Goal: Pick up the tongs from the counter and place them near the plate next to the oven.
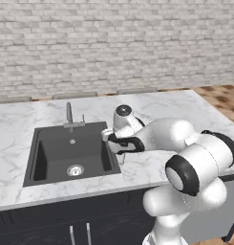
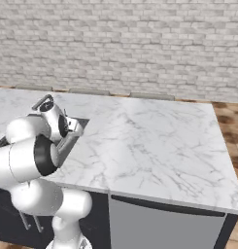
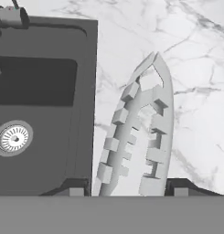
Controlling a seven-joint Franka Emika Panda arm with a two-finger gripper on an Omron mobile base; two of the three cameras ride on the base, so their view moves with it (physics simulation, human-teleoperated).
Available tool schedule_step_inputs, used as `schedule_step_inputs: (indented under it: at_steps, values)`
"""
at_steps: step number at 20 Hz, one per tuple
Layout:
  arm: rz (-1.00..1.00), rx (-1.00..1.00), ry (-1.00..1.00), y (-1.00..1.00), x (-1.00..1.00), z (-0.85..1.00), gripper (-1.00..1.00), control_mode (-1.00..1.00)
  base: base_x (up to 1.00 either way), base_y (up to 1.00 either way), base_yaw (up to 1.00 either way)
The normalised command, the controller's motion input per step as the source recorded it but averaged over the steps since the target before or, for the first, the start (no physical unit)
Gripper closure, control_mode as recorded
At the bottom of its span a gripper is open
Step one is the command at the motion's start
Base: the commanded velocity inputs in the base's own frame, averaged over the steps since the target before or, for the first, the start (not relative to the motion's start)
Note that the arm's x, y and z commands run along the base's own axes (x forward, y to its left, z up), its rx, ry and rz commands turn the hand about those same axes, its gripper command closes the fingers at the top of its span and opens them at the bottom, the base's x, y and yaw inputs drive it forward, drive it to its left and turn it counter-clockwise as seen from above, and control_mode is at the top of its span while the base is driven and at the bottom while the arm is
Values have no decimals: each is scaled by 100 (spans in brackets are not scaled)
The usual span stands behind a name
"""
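The silvery tongs (image 3: 160, 125) lie flat on the white marble counter (image 3: 195, 68), just right of the black sink (image 3: 40, 91), with their joined end pointing away from the hand. My gripper (image 3: 127, 188) straddles their near end, one dark fingertip (image 3: 77, 188) against each outer side, shut on them. From the left base view the hand points straight down at the counter strip beside the sink's right rim, gripper (image 1: 121, 160) low on the surface. The plate is out of view.
The grey faucet (image 1: 69, 114) stands behind the sink (image 1: 70, 153), with a drain (image 3: 13, 137) in the basin floor. A broad stretch of counter (image 2: 154, 141) extends to the right, ending at an edge by the wooden floor (image 2: 227, 126). A brick wall (image 1: 113, 43) backs the scene.
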Motion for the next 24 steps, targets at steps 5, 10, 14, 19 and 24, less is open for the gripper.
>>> schedule_step_inputs:
  at_steps: [5,10,14,19,24]
  values:
    - [0,0,-44,-4,-82,100,100,-100,0,0,0]
    - [0,6,-13,-13,-26,100,100,-100,0,0,0]
    - [0,16,0,-16,0,100,100,-100,0,0,0]
    - [-1,16,11,-9,5,73,100,-100,0,0,0]
    - [0,0,0,1,-1,0,100,-100,0,0,0]
